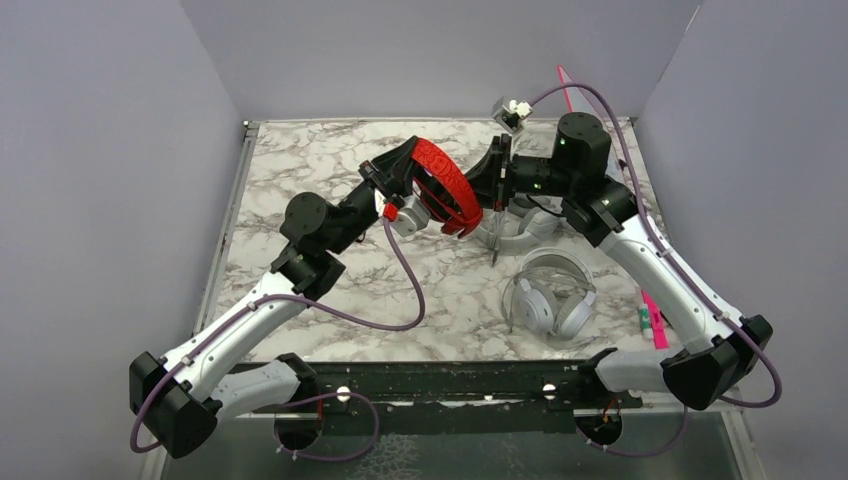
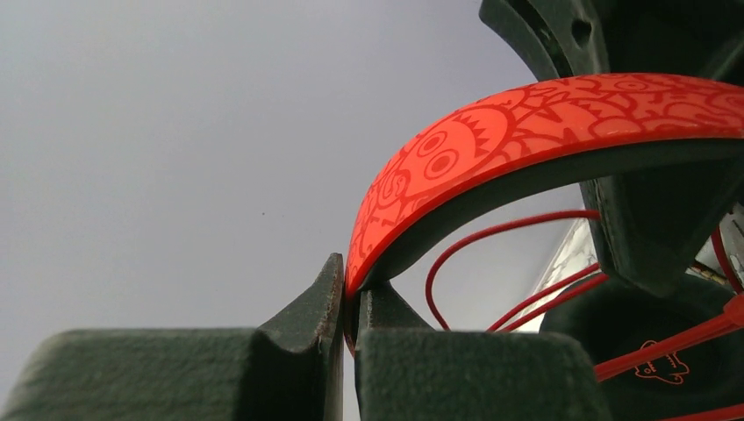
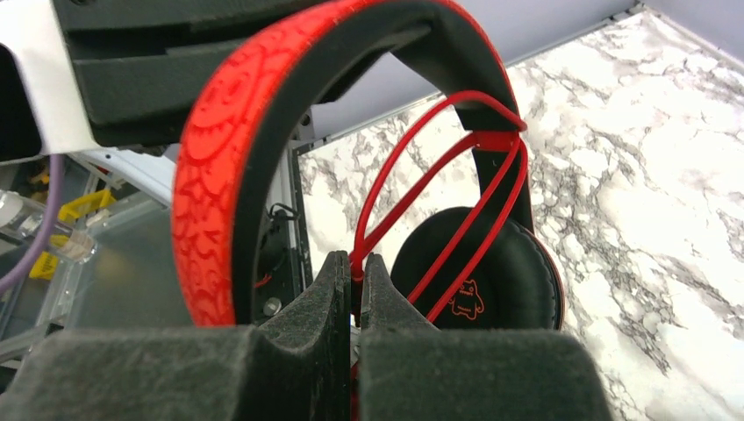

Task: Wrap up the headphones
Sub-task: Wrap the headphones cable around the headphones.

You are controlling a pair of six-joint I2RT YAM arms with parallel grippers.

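The red-and-black headphones [image 1: 445,185] hang above the table between my two grippers. My left gripper [image 1: 403,172] is shut on the red patterned headband [image 2: 526,123], pinched partway along. My right gripper [image 1: 492,188] is shut on the red cable [image 3: 355,267], which runs in several loops [image 3: 439,167] across the band and the black ear cup [image 3: 478,281]. The white-silver headset [image 1: 550,295] lies on the table at the front right. The light grey headset [image 1: 522,228] lies behind it, partly hidden under my right arm.
The marble table [image 1: 300,160] is boxed in by grey walls on three sides. A pink marker and a small green item [image 1: 652,320] lie at the right edge. A pink stick [image 1: 568,90] leans at the back right corner.
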